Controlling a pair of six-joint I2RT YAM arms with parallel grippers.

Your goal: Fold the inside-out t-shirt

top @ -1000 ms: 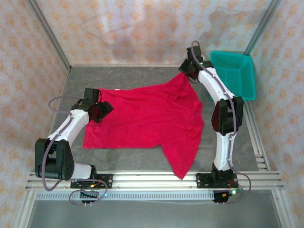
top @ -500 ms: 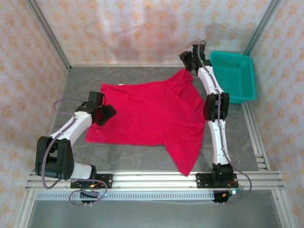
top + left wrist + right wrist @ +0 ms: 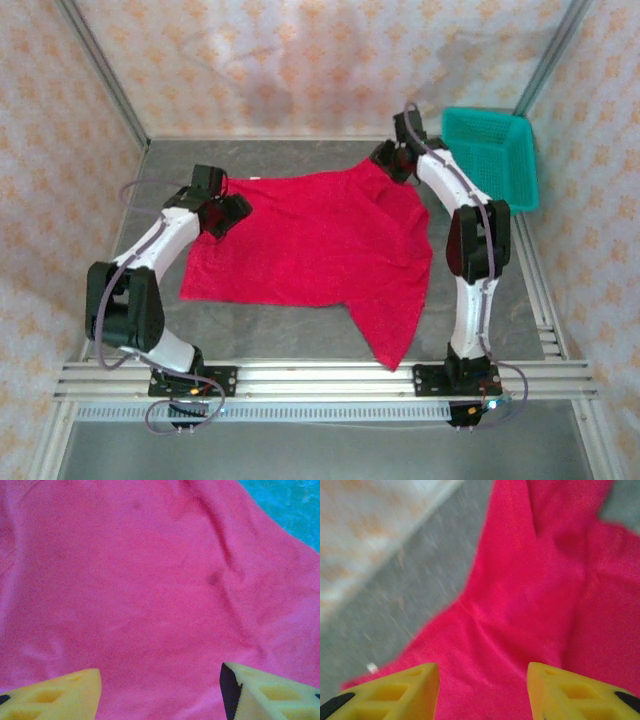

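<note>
From above, the inside-out t-shirt [image 3: 310, 240] was seen spread flat across the grey tabletop [image 3: 260, 335], with one flap reaching toward the near rail. The left fingers [image 3: 230, 214] were placed over its far left corner and the right fingers [image 3: 390, 163] over its far right corner, near a teal basket [image 3: 528, 160] standing at the tabletop's far right.

In the left wrist view, the left fingers were shown parted and released. Creased red cloth lay under the gap and nothing was pinched. A bit of the tabletop was seen past the cloth's edge.

In the right wrist view, the right fingers were likewise shown spread apart and empty above the shirt's edge, where bare tabletop began. A small white speck [image 3: 372, 668] was seen just beside the cloth.
</note>
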